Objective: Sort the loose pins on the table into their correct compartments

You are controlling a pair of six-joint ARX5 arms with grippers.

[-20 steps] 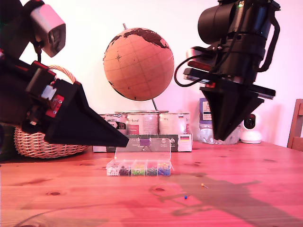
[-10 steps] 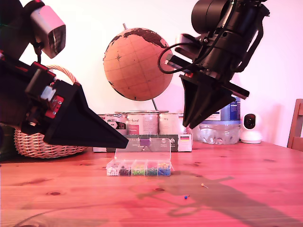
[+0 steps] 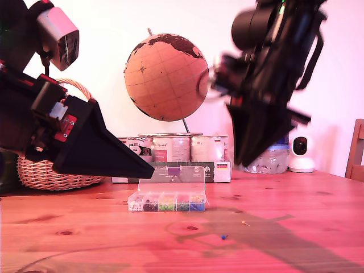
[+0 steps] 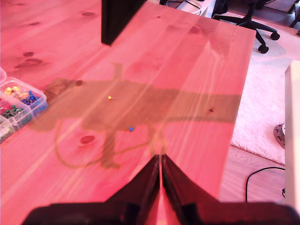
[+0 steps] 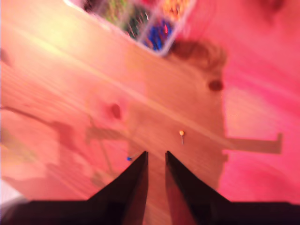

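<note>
My second gripper [image 5: 156,153] has its jaws a little apart, with a narrow gap and nothing between them. In the exterior view it [image 3: 243,161] is blurred. In the last second this arm swung from an upright pose toward the exterior view's left and tilted, and now it comes back a little toward the right, high above the table [image 3: 313,199]. I judge that it is aiming at a pin and no pick has begun.

My first gripper [image 4: 160,157] is closed with nothing in it. It stays at the same place on the exterior view's left [image 3: 151,169].

Two loose pins have not moved. The yellow-headed pin [image 3: 245,223] and the blue-headed pin [image 3: 224,236] lie near each other on the bare wood, toward the exterior view's right from the clear compartment box [image 3: 166,203]. Both are tiny, with a round head and a thin shaft lying flat. The box stands with its lid open and coloured pins inside.
</note>
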